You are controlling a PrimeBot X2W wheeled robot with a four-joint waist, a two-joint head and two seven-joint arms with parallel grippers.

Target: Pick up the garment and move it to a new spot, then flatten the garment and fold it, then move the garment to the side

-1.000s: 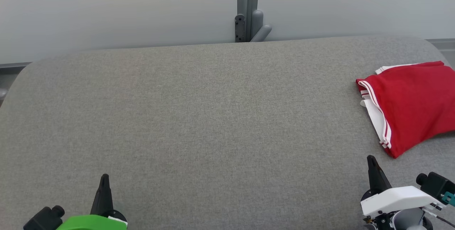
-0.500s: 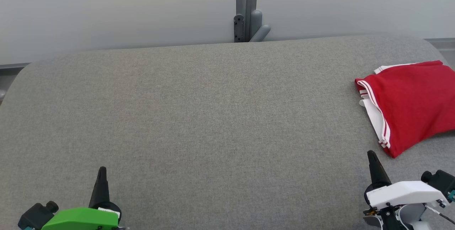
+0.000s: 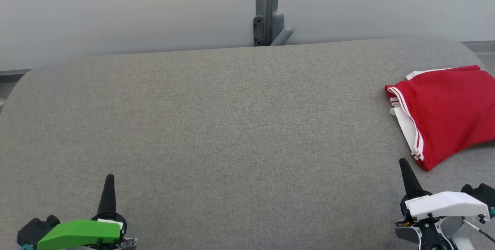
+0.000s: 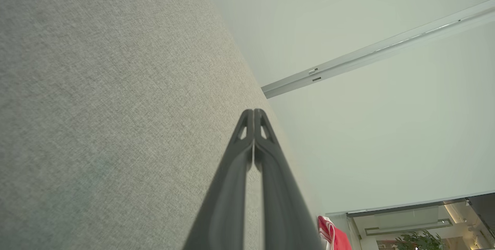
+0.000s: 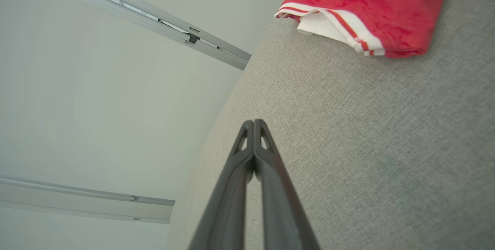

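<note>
the grey table [image 3: 232, 126] carries the folded red garment [image 3: 444, 114] at its right edge, where an outward push could slide it off, i judge. the right gripper [image 3: 404, 167], pressed together on nothing at the table's near right, is near the garment and could rumple the fold if swept sideways; the left gripper [image 3: 109, 182], likewise pressed together and empty, is at the table's near left

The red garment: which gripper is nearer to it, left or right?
Right. The right gripper sits just short of the near corner of the red garment; the left gripper is far off across the grey surface.
</note>
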